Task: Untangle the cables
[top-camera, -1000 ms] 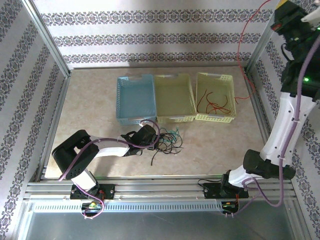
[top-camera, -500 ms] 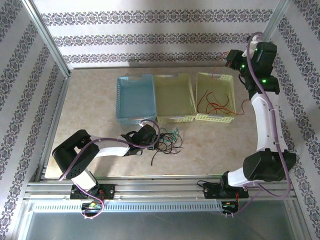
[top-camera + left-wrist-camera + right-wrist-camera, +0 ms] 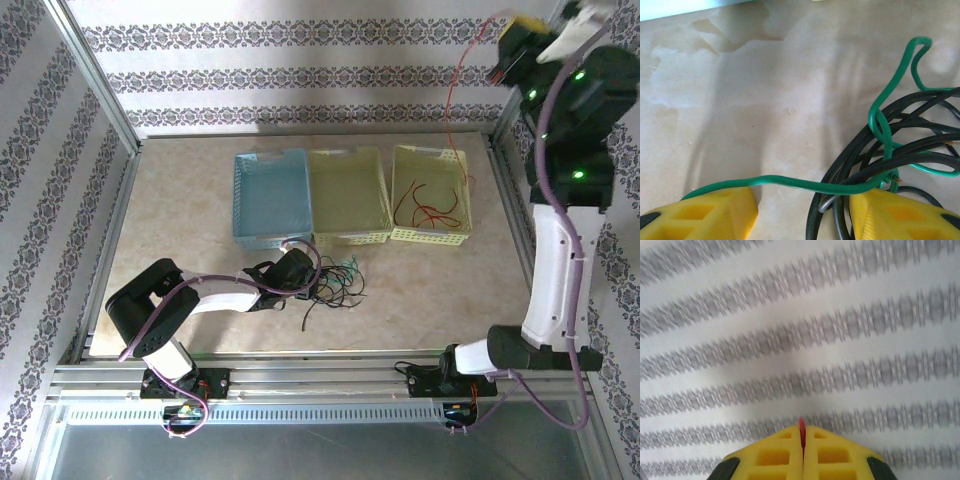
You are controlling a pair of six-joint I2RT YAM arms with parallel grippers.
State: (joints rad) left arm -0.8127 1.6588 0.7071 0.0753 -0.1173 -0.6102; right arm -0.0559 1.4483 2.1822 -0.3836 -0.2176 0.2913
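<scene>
End effector on right (image 3: 802, 437) high, pinching red cable (image 3: 801, 422); left end effector (image 3: 802, 200) low, spread over tangle (image 3: 860, 150).

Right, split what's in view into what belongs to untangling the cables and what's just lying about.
Part of the job:
- green cable and black cables, tangled by the open left gripper
- red cable pinched in the shut right gripper
- loose red cables in the right yellow basket

Just lying about:
- blue basket
- middle yellow basket
- right yellow basket itself
</scene>
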